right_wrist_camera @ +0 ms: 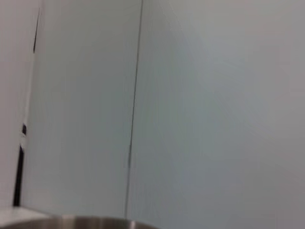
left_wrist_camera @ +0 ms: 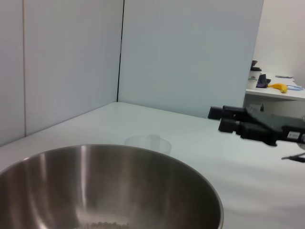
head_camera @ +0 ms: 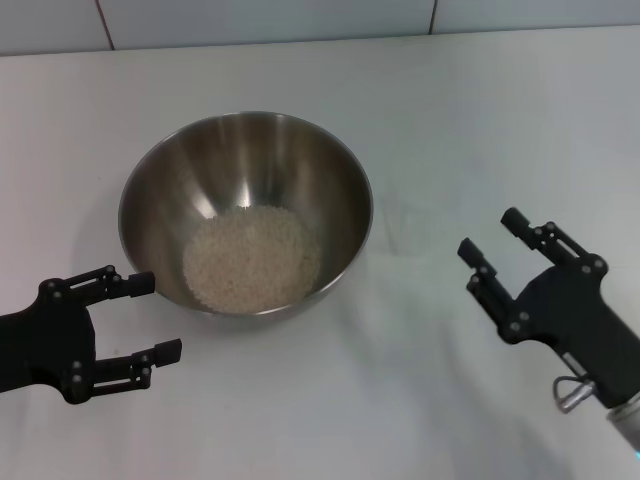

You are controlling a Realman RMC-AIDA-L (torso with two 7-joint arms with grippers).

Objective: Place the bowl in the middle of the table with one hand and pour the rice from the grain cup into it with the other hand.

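The steel bowl (head_camera: 246, 210) stands on the white table (head_camera: 400, 400) near its middle, and a round heap of rice (head_camera: 252, 257) covers its bottom. My left gripper (head_camera: 160, 315) is open low at the bowl's near left side, just clear of its wall and holding nothing. Out to the bowl's right, my right gripper (head_camera: 490, 232) is open and empty too. In the left wrist view the clear grain cup (left_wrist_camera: 148, 143) stands upright on the table beyond the bowl (left_wrist_camera: 109, 186), with the right gripper (left_wrist_camera: 217, 119) farther off. The bowl's rim (right_wrist_camera: 86, 222) just shows in the right wrist view.
Pale wall panels (head_camera: 300, 20) rise behind the table's back edge. In the left wrist view a side desk (left_wrist_camera: 276, 90) with small items, among them something yellow, stands far off beyond the table.
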